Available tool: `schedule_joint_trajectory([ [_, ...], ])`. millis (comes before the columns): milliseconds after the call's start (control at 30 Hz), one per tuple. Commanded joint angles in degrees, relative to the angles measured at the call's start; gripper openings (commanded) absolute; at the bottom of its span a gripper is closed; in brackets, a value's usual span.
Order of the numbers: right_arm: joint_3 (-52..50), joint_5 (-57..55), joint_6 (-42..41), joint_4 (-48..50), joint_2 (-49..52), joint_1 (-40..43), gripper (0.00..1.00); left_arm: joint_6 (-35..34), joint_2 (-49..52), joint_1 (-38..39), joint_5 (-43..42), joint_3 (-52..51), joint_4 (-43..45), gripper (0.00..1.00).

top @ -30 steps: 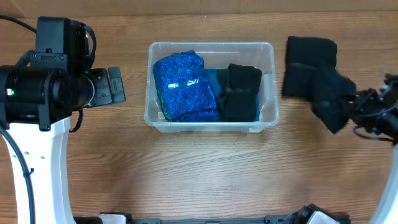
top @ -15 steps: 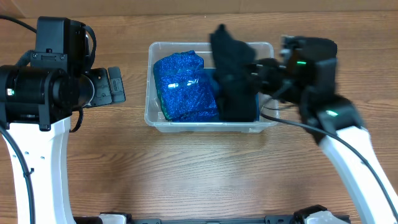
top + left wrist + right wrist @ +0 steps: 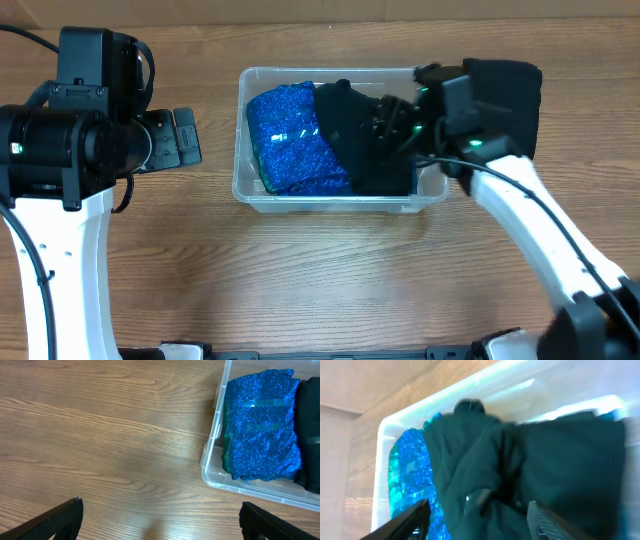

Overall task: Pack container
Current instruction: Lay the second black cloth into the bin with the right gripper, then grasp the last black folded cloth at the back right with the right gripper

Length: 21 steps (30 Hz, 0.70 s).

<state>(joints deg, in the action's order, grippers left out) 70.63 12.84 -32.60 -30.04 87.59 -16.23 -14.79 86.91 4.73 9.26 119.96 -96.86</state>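
Overhead view alone shows whole container (image 3: pixel 340 206) at centre of table (image 3: pixel 320 290), mouth up, long axis left-right. Right gripper (image 3: pixel 383 126) is releasing black cloth (image 3: pixel 345 135) inside it; left gripper (image 3: pixel 162 518), in its wrist view, is spread wide.

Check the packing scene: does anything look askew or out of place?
Yes. A bunched black cloth at the right pincer lies across the container, overlapping the blue sparkly cloth rather than lying flat. A second black cloth sits outside, on the table right of the container.
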Motion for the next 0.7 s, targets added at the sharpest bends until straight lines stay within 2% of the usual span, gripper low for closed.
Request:
schedule_joint_trajectory([
  [0, 4.42, 0.11, 4.59, -3.06, -10.27, 8.00, 0.75, 0.66, 0.09, -0.31, 0.79, -0.02, 0.07, 1.00],
  [100, 4.39, 0.09, 5.99, -8.68, -11.93, 18.99, 0.82, 0.66, 0.09, -0.31, 0.79, -0.02, 0.07, 1.00],
  [133, 4.35, 0.11, 7.65, -10.25, -10.97, 22.86, 0.93, 0.66, 0.09, -0.31, 0.79, -0.02, 0.09, 1.00],
  [167, 4.33, 0.11, 9.38, -10.91, -9.27, 26.67, 1.00, 0.63, 0.09, -0.31, 0.79, -0.02, 0.07, 1.00],
  [233, 4.33, 0.09, 13.66, -10.60, -4.92, 32.46, 1.00, 0.66, 0.09, -0.31, 0.79, -0.02, 0.07, 1.00],
  [367, 4.35, 0.46, 16.55, -6.34, 7.23, 40.70, 1.00, 0.66, 0.09, -0.31, 0.79, -0.02, 0.07, 1.00],
  [500, 4.35, 6.71, 16.59, 0.70, 17.84, 44.30, 1.00, 0.66, 0.09, -0.31, 0.79, -0.02, 0.07, 1.00],
  [667, 4.35, 11.61, 16.50, 8.66, 27.26, 43.32, 1.00, 0.66, 0.09, -0.31, 0.79, -0.02, 0.07, 1.00],
])
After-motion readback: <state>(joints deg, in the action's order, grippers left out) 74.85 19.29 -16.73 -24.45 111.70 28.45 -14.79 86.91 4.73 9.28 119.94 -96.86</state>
